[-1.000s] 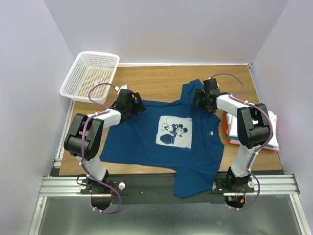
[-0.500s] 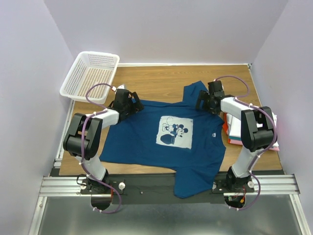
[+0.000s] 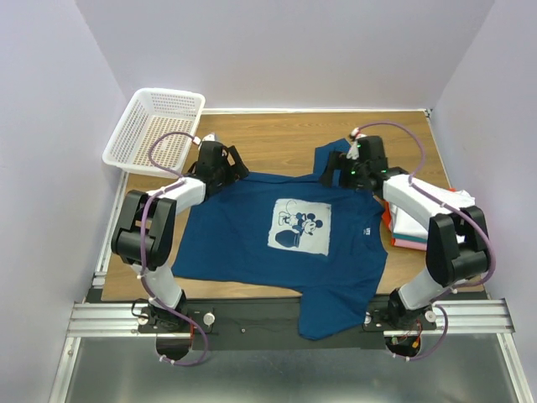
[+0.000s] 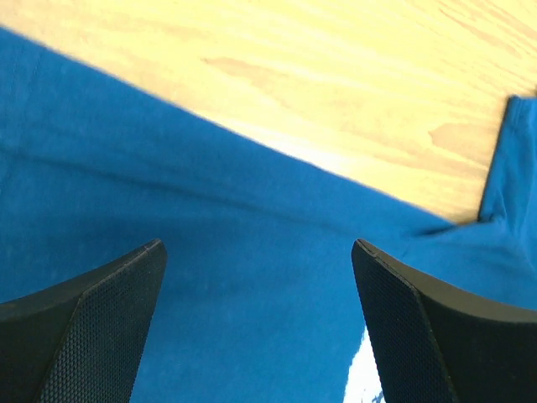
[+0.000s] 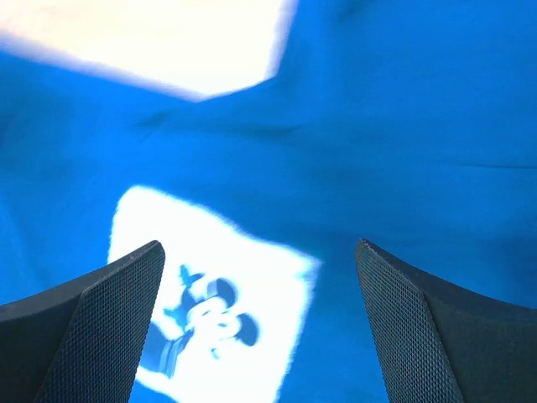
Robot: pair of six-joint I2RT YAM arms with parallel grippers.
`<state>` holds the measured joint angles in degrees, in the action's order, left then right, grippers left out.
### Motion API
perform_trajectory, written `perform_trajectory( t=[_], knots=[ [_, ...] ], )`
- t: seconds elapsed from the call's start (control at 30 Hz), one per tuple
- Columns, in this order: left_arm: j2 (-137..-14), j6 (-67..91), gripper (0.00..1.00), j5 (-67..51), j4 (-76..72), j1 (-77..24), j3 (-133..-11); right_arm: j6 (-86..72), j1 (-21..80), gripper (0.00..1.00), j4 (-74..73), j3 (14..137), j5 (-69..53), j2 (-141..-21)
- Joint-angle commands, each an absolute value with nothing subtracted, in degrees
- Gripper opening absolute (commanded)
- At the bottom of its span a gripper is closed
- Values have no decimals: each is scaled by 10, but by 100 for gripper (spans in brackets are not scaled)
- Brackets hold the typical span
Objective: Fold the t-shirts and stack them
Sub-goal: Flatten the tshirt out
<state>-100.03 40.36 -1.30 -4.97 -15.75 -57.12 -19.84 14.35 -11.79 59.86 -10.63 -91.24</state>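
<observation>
Right tool (image 3: pixel 337 175) swung left, above tee (image 3: pixel 243 239).

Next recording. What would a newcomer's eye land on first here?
The dark teal-blue tee lies spread across the middle of the table, its white Mickey Mouse print face up and one part draping over the near edge. The left end effector and right end effector hang open near its far edge. A white mesh basket sits at the far left corner, and a stack of folded tees at the right edge.
</observation>
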Motion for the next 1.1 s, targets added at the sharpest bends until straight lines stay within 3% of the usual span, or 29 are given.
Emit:
perform_trajectory(
  t=[0.0,0.37,1.07],
  knots=[
    [-1032,398,98,22,-21,-156,-609,-185,216,100,-98,585,-152,-933],
    [-1066,398,98,45,-7,-156,-629,-202,298,100,-61,592,-156,-1012],
    [-1186,404,98,77,61,-146,-813,-193,299,100,-58,562,-141,-1025]
  ],
)
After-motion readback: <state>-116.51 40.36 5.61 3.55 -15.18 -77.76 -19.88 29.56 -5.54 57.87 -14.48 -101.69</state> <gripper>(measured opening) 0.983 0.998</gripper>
